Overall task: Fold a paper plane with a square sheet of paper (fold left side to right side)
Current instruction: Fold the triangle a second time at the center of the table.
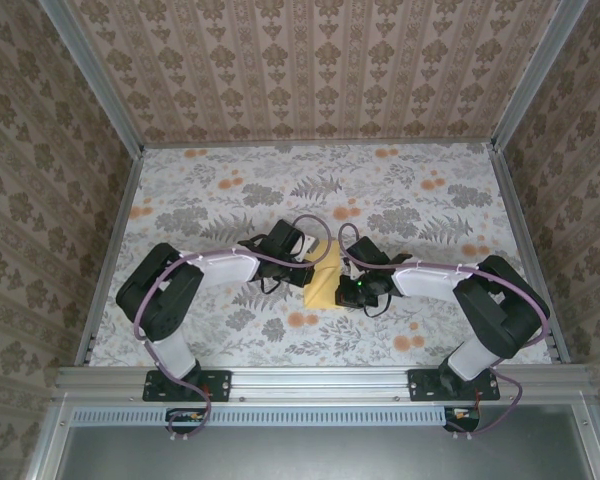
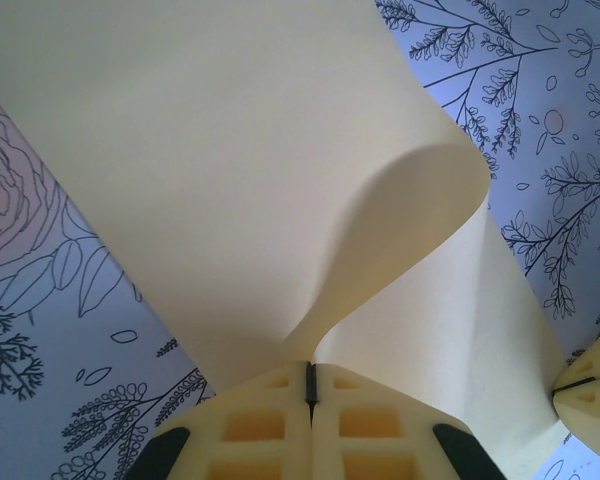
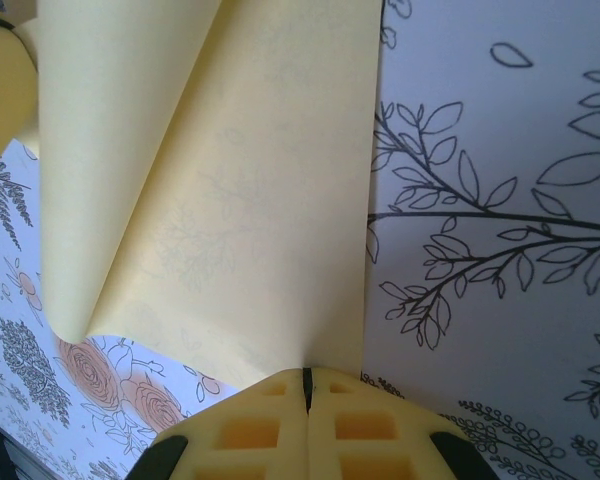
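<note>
Curled paper sheet [image 2: 230, 180] — pinched by left gripper [image 2: 310, 378], right gripper [image 3: 306, 380]

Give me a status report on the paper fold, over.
Left pincer shut on the square sheet of paper. Right pincer shut on it too. Sheet curled over, no crease yet. Pincers close together.

We see a surface [image 1: 230, 200] covered in grey leaf and orange flower prints [image 1: 428, 184]. Around it we see patterned brown walls [image 1: 320, 60] and a metal rail [image 1: 320, 378] along the near edge.
</note>
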You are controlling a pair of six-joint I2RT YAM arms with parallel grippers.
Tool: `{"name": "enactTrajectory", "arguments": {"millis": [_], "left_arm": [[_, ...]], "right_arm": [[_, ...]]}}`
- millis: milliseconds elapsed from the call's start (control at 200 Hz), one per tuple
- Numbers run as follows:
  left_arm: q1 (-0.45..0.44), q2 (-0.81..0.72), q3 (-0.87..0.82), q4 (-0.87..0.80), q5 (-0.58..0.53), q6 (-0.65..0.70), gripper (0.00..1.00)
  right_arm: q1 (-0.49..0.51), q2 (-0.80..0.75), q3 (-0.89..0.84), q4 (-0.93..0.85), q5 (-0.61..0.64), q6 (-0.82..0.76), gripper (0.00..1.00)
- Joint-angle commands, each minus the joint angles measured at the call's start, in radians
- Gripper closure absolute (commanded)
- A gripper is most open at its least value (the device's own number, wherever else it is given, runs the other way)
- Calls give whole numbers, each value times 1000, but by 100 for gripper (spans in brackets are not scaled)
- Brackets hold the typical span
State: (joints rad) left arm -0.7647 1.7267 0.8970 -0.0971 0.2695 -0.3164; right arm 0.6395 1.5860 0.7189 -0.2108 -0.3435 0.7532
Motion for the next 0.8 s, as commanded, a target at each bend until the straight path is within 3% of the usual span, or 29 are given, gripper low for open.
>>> {"name": "enactTrajectory", "arguments": {"millis": [0,795], "left_arm": [[5,4,7,-10,2,31,100],[5,45,16,-15,5,44,100]], "right_arm": [[5,44,-9,-91,37,-23,100],[5,48,-9,-91,35,-25,100]]}}
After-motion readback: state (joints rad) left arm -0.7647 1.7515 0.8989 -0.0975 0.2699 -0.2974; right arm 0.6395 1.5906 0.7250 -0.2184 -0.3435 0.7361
